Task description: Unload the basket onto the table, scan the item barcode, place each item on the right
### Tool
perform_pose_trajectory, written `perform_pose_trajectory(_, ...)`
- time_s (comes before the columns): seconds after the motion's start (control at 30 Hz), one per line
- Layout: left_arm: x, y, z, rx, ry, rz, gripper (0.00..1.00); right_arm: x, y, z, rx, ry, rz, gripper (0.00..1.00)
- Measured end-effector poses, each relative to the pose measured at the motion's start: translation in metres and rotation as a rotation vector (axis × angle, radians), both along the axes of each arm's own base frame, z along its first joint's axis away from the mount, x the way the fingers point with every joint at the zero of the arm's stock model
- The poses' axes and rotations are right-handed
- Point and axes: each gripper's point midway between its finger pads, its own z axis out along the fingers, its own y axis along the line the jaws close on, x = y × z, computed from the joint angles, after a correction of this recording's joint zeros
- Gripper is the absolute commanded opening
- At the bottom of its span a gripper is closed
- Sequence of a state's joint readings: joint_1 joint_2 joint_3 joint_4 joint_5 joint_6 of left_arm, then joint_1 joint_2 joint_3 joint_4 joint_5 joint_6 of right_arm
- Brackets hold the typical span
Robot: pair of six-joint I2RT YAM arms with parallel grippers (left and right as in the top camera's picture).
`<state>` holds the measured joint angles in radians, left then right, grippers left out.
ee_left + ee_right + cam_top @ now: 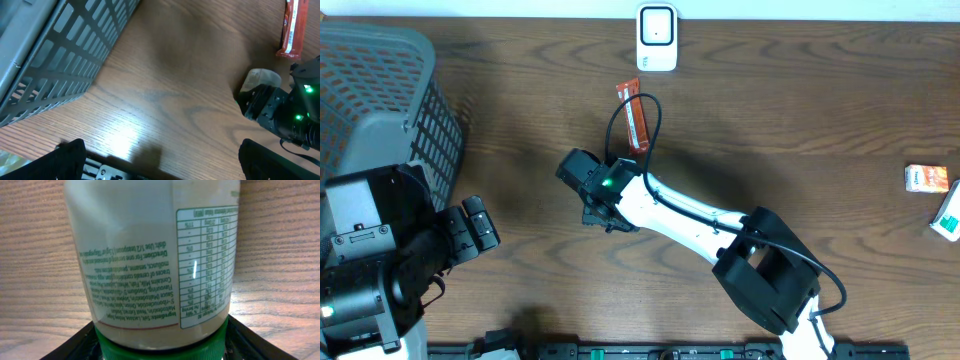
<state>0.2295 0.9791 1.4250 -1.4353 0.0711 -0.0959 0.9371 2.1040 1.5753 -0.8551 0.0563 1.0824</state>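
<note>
Table [800, 110]: brown wood grain, with the work area in the middle.

Basket [380, 110]: grey mesh, far left. Probably the drop-off for scanned goods, though that is my guess.

Right arm [690, 215]: reaches from the near right edge to the table centre. The right gripper [592, 190] points down and hides the item from above.

Left gripper [478, 228]: parked near left beside the basket with its jaws spread wide and nothing between them. It sits clear of the centre, likely to leave the other arm room.

Scanner [657, 38]: white, at the far edge in the middle, facing the table. The item must be carried there.

Bottle [150, 255]: pale with a green cap, at the table centre. It fills the right wrist view, lying between the right jaws with its printed label toward the camera. The jaws flank the cap end at a middling width. I cannot tell whether they touch it yet. No barcode is visible on this face, so it will probably need turning.

Snack bar [634, 115]: orange wrapper, between bottle and scanner, untouched.

Small box [928, 178]: far right, well apart.
</note>
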Motion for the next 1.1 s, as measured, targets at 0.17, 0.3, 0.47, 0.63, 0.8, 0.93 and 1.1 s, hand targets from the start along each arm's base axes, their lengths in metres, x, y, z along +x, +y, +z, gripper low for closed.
perform_pose_trajectory(0.17,0.000,0.000,0.000,0.000,0.000,0.000,0.98,0.000,0.000,0.000,0.001,0.000,0.004,0.53)
perform_pose_trajectory(0.3,0.000,0.000,0.000,0.000,0.000,0.000,0.98,-0.007,0.002,0.000,0.026,0.054,0.019,0.51)
perform_pose_trajectory(0.47,0.000,0.000,0.000,0.000,0.000,0.000,0.98,-0.023,0.000,0.003,0.077,0.199,0.032,0.51)
perform_pose_trajectory(0.63,0.000,0.000,0.000,0.000,0.000,0.000,0.98,-0.038,0.010,0.016,0.234,0.370,0.084,0.50)
perform_pose_trajectory(0.8,0.000,0.000,0.000,0.000,0.000,0.000,0.98,-0.055,0.012,0.039,0.399,0.566,0.122,0.49)
perform_pose_trajectory(0.93,-0.003,-0.001,-0.001,-0.003,0.012,0.000,0.98,-0.062,0.007,0.055,0.488,0.675,0.125,0.51)
perform_pose_trajectory(1.1,-0.003,-0.001,-0.002,-0.004,0.016,0.000,0.98,-0.063,0.005,0.065,0.549,0.733,0.126,0.53)
